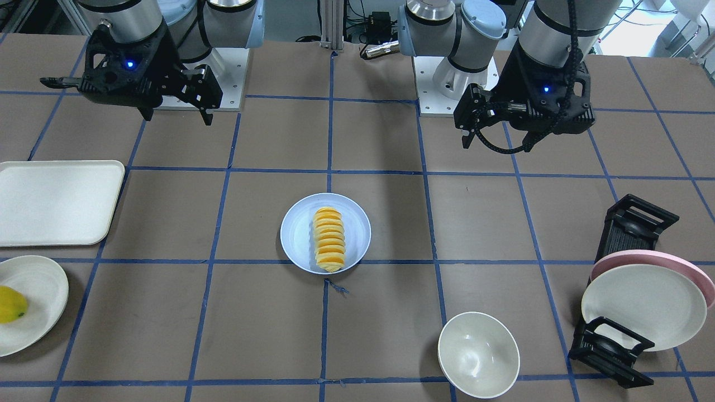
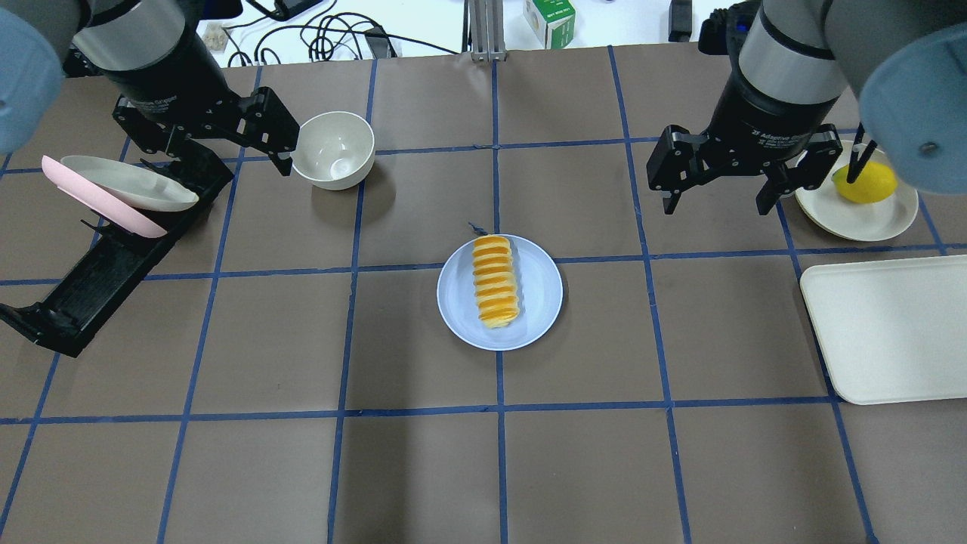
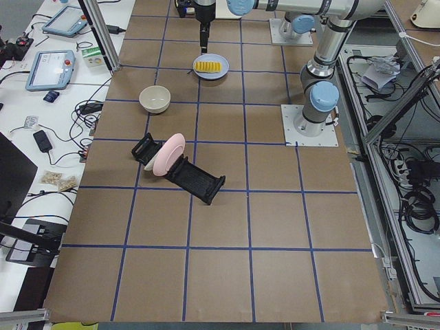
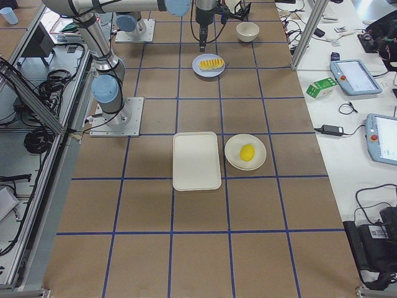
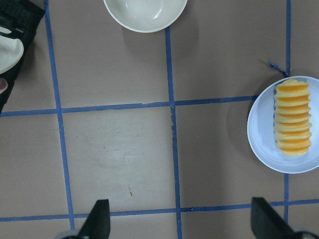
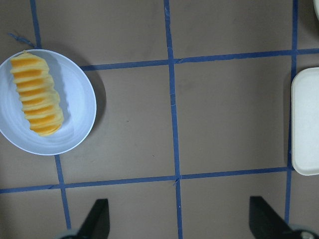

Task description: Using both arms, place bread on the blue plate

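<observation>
The bread [image 1: 329,239], a ridged orange-yellow sliced loaf, lies along the middle of the blue plate [image 1: 296,234] at the table's centre. It also shows in the overhead view [image 2: 495,281] on the plate [image 2: 540,291]. My left gripper [image 2: 204,151] is open and empty, raised well to the plate's left. My right gripper [image 2: 716,200] is open and empty, raised well to the plate's right. The left wrist view shows the bread [image 5: 293,118] at the right, beyond the open gripper [image 5: 182,224]. The right wrist view shows the bread [image 6: 37,95] at the left, beyond the open gripper [image 6: 182,224].
A white bowl [image 2: 333,149] stands by the left gripper. A black rack [image 2: 91,287] holds a pink plate [image 2: 106,211] and a cream plate [image 2: 132,189]. A cream tray [image 2: 891,329] and a cream plate with a yellow fruit [image 2: 863,183] sit on the right.
</observation>
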`<state>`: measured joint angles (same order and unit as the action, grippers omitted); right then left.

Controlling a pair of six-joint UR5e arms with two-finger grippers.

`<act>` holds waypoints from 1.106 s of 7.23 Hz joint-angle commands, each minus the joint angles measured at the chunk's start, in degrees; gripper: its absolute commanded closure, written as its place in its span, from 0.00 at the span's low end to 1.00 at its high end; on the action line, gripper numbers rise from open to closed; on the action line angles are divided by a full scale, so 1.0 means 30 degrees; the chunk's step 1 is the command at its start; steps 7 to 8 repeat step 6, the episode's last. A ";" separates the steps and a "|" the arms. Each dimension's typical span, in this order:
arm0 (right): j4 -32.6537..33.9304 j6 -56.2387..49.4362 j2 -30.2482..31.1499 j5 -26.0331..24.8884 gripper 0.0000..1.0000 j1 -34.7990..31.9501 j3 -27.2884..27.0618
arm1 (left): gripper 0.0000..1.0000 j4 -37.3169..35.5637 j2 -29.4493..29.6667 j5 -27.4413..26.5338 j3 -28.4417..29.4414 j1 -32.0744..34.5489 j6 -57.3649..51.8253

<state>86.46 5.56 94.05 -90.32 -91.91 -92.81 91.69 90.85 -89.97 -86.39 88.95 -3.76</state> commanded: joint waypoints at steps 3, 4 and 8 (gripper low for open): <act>-0.0108 0.0050 0.0174 -0.0011 0.00 -0.0009 -0.0030 | 0.00 -0.0066 -0.0048 -0.0009 -0.0148 0.0000 0.0023; -0.0108 0.0050 0.0174 0.0018 0.00 -0.0009 -0.0030 | 0.00 -0.0066 -0.0164 -0.0009 -0.0323 0.0000 0.0023; -0.0108 0.0079 0.0174 0.0018 0.00 -0.0009 -0.0030 | 0.00 -0.0096 -0.0137 -0.0009 -0.0325 0.0000 0.0052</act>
